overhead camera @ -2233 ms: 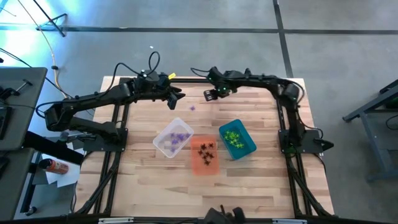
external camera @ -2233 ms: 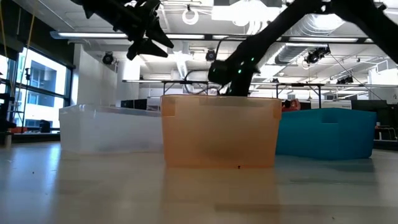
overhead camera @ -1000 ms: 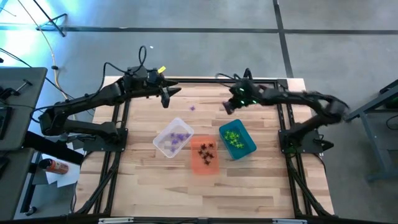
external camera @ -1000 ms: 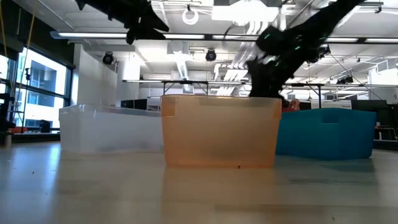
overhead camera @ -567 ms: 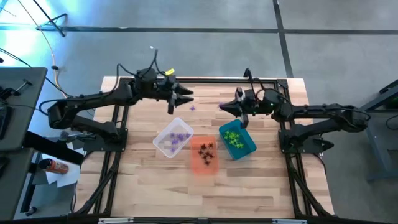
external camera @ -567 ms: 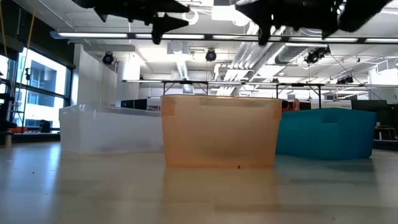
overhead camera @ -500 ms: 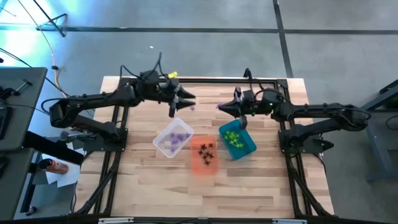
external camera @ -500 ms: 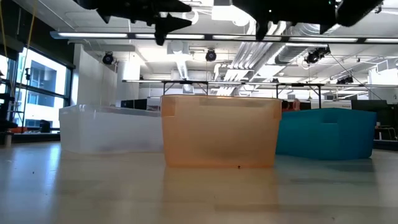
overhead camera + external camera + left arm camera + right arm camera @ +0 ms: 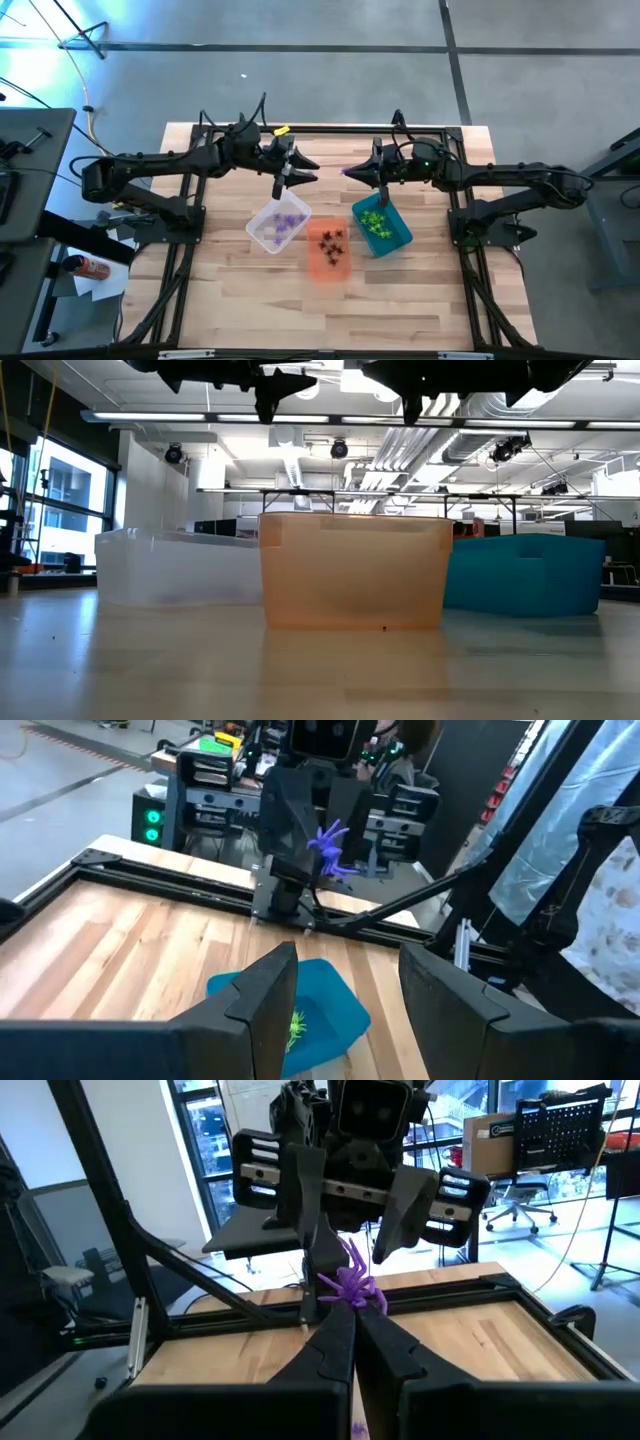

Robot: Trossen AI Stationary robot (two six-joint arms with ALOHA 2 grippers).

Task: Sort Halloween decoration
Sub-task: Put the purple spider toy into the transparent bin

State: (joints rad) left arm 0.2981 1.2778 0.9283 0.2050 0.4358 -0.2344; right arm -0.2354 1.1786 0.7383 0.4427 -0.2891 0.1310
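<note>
My right gripper is shut on a purple spider trinket, held high above the table behind the bins. My left gripper is open and empty. It faces the right gripper, tip to tip, a short gap away. In the left wrist view the purple trinket shows beyond my open fingers. Several purple trinkets lie in the clear bin, black ones in the orange bin, green ones in the teal bin. My right gripper pinches the purple spider trinket between its two fingertips, with its legs sticking out past the tips. The fingers lie about level and point toward the table's left. The trinket is lifted clear of the table and bins.
The three bins stand side by side mid-table; in the low view they are the clear bin, the orange bin and the teal bin. Both arms show high above them. Bare wood lies near the front edge.
My left gripper has swung toward the table's right and turned to point at the right gripper. My right gripper has risen with the purple trinket and turned to point toward the table's left. Both are now high above the bins.
</note>
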